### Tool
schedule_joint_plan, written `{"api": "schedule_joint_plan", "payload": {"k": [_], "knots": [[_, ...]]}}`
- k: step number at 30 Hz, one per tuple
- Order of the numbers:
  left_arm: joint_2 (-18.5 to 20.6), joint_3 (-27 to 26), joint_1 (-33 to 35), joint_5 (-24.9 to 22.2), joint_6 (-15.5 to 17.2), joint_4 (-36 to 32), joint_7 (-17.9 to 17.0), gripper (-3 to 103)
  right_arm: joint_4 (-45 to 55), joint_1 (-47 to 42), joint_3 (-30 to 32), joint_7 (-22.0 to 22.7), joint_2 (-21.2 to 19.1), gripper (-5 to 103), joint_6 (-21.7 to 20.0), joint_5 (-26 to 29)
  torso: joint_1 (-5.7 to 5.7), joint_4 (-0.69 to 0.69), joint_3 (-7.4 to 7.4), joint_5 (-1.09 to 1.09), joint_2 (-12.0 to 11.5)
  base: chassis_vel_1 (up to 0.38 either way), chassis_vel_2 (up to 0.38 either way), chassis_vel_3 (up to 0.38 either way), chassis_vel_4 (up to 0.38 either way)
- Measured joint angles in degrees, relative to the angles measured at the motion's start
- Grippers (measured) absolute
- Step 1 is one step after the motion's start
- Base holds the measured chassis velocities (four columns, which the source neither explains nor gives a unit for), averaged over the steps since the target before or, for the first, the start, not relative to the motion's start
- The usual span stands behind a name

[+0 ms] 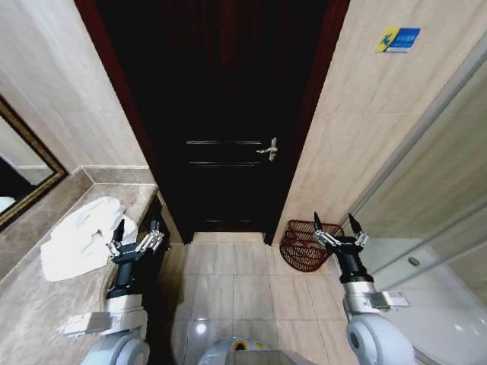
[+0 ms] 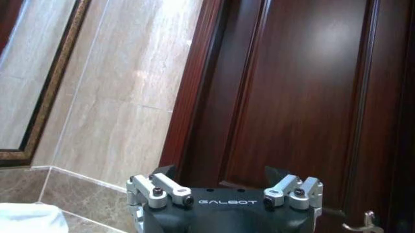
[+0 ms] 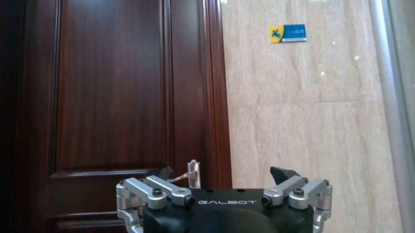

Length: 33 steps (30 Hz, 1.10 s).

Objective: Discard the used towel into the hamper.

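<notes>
1. My left gripper has its jaws spread wide and holds nothing; it hangs at the lower left of the head view, just beside the edge of the beige marble worktop.
2. My right gripper also stands with jaws wide apart and empty, at the lower right, close to the hamper.
3. The crumpled white towel lies on the worktop at the left, just beyond the left gripper and untouched.
4. The small round reddish-brown open-weave hamper sits on the tiled floor by the dark wooden door, right of centre.
5. I judge nothing done yet: grasping, carrying and dropping all remain.
</notes>
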Motion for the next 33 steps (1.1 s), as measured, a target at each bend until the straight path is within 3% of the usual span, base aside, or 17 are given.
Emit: {"api": "schedule_joint_plan", "payload": {"k": [10,20,25,33], "knots": [[0.0,-0.3,-0.1,-0.1,0.1,0.0,-0.2,90,-0.4,0.2,-0.1,-0.2,-0.2,100,0.0,0.1,0.00,0.01,0.00,0.01,0.0,-0.118,0.126,0.116,-0.130],[0.0,-0.7,-0.1,1.1,0.4,-0.4,-1.1,96,-2.2,0.5,0.2,-1.6,-0.6,100,2.1,0.5,0.02,0.00,0.01,-0.02,0.0,-0.129,0.133,0.142,-0.114],[0.0,-1.9,-0.6,-0.4,0.7,-0.7,-1.3,97,-2.5,1.3,-0.1,-1.8,-0.9,100,2.2,1.3,0.02,-0.01,0.01,-0.01,0.0,-0.027,0.024,0.020,-0.012],[0.0,-4.2,-2.5,-3.9,2.4,1.0,-5.0,98,-2.7,1.0,0.3,-2.6,-1.3,100,2.4,1.7,-0.04,0.00,-0.01,-0.01,0.0,0.023,-0.004,-0.008,0.008]]}}
